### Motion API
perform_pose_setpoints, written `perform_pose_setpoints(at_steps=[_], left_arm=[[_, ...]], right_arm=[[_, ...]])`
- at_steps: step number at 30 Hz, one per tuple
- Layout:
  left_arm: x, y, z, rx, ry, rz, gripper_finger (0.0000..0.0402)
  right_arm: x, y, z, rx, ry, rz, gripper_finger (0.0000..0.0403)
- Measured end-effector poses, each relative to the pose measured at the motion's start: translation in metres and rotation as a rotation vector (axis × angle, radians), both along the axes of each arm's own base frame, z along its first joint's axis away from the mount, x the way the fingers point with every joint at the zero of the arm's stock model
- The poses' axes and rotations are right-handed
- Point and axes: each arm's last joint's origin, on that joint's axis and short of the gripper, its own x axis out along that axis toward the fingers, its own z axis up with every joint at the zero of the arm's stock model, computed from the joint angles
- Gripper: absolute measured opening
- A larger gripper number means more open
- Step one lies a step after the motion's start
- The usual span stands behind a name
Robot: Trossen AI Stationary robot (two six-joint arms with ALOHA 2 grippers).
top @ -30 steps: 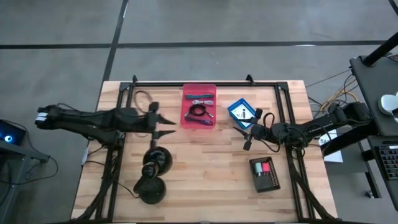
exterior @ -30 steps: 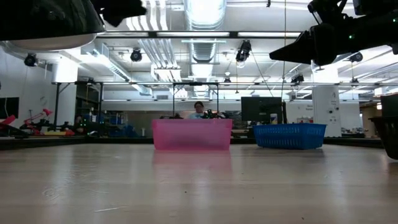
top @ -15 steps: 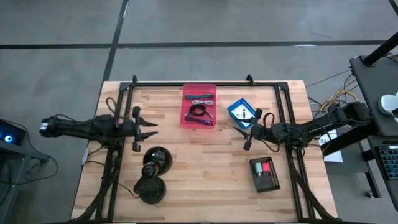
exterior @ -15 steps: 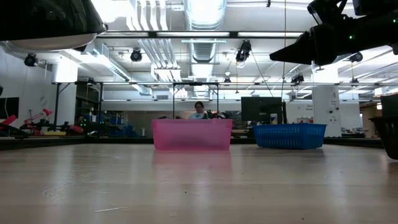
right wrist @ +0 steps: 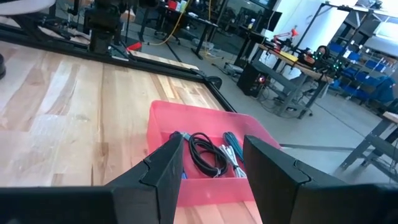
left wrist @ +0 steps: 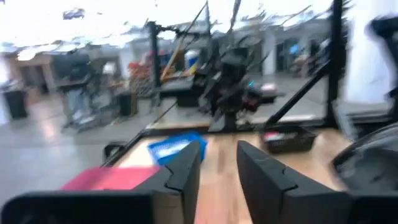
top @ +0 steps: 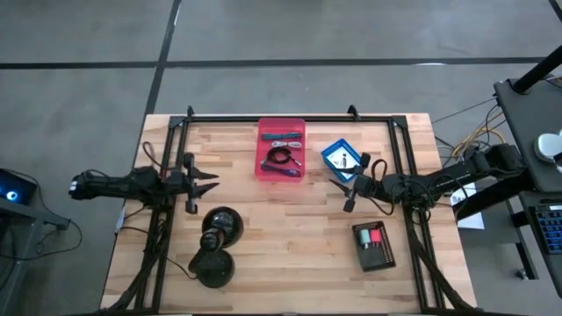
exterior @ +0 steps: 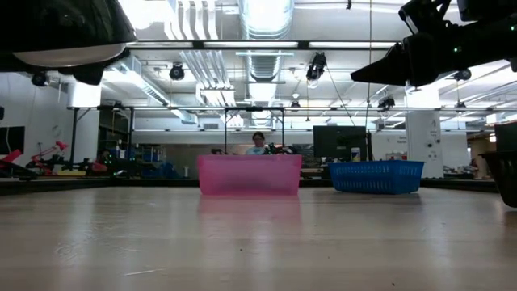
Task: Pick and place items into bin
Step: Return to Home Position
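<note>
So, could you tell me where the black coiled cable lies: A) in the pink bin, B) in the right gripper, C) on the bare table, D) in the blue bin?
A: the black coiled cable lies inside the pink bin, beside a blue cable.

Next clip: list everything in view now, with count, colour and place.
pink bin: one, pink, far middle of table
black cable: one, black, coiled inside pink bin
blue cable: one, blue, same bin
blue bin: one, blue, right of pink bin, white item inside
black bin: one, black, near right, small pieces inside
black object with two round parts: one, black, near left
person: one, beyond table
left gripper: one, dark, open, over table's left side
right gripper: one, dark, open, beside blue bin
</note>
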Motion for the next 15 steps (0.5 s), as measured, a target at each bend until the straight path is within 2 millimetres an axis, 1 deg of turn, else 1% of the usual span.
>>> perform_pose_setpoints(at_steps=[3, 7, 9, 12, 14, 15], left_arm=[[0.001, 0.001, -0.008, -0.021, 0.035, 0.029, 0.0059], [0.000, 0.001, -0.010, -0.021, 0.019, 0.040, 0.0010], [0.001, 0.001, -0.014, -0.015, 0.042, 0.040, 0.0006], [0.001, 0.001, -0.014, -0.015, 0.046, 0.039, 0.0010], [0.001, 0.001, -0.016, -0.014, 0.057, 0.039, 0.0010], [0.001, 0.001, -0.015, -0.014, 0.057, 0.039, 0.0010]], right_arm=[[0.000, 0.000, 0.000, 0.014, -0.007, -0.001, 0.0155], [0.000, 0.000, -0.001, 0.060, -0.020, -0.004, 0.0155], [0.000, 0.000, -0.003, 0.089, -0.005, -0.001, 0.0155], [0.001, 0.001, -0.005, 0.122, -0.002, 0.036, 0.0154], [0.002, 0.004, -0.005, 0.146, -0.005, 0.116, 0.0149], [0.004, 0.006, -0.005, 0.160, -0.011, 0.185, 0.0144]])
